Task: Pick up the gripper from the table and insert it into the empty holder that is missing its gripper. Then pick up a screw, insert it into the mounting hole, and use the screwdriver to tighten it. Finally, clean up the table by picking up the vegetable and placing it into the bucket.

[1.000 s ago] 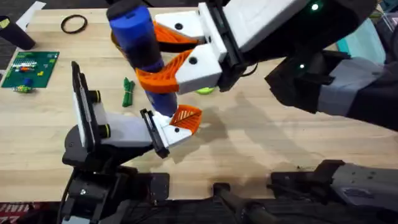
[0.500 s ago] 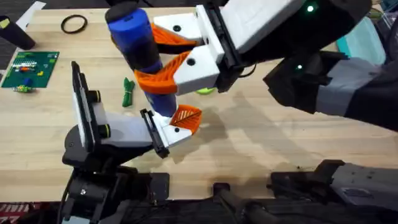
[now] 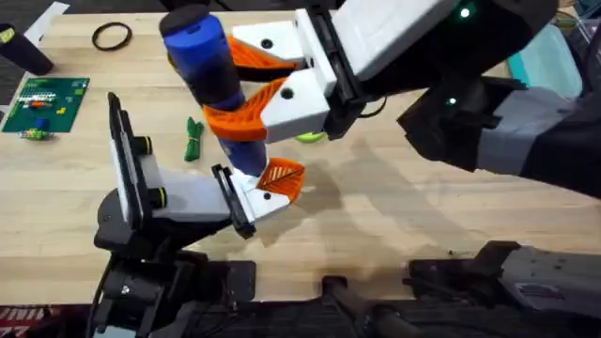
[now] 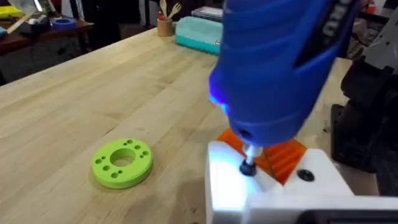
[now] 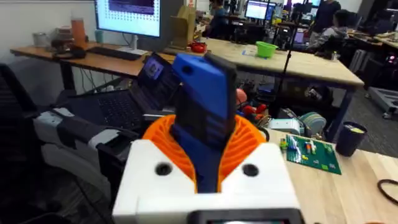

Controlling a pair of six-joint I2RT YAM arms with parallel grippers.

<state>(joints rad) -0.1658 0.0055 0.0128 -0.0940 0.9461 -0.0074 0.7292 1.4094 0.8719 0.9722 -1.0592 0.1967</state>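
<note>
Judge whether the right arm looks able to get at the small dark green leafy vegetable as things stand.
Probably not yet: the right gripper is shut on the blue screwdriver, though the vegetable lies unobstructed on the wooden table.

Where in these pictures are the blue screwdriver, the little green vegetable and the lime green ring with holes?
the screwdriver [image 3: 202, 52]: overhead view, on its bright blue upper body.
the vegetable [image 3: 193, 139]: overhead view, on the middle of the dark green bundle.
lime green ring [image 4: 122, 163]: left wrist view, on its flat top face beside the centre hole.
</note>
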